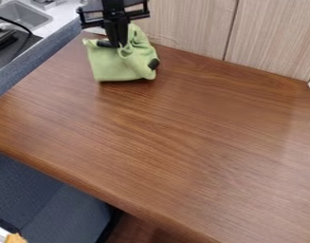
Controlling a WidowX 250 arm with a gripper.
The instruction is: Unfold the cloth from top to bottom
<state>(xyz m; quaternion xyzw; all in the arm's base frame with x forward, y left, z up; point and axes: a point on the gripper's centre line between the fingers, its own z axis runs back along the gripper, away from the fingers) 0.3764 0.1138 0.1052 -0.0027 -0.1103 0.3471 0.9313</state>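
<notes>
Cloth [113,69], light green, sits at the far left part of the brown wood-grain counter [182,137], near the pale wood panels [188,28] behind. End effector [121,46], black, comes down from the top edge directly over it, closed and grasping the cloth; its tips are sunk in a gathered fold near the top. Cloth bunched and creased, not flat: one peak stands up just beside the tips, on the right in view, a corner juts out to the left, and the front drops fairly smooth to a nearly straight lower edge. Dark patches on it, one by the left corner, one at the right side. Shadow under the lower edge; cannot tell how much weight the counter takes. Upper left, beyond the counter: metal sink [22,15], black cable [10,21]. Lower left: dark blue-grey seat [71,211], beside the near edge.
</notes>
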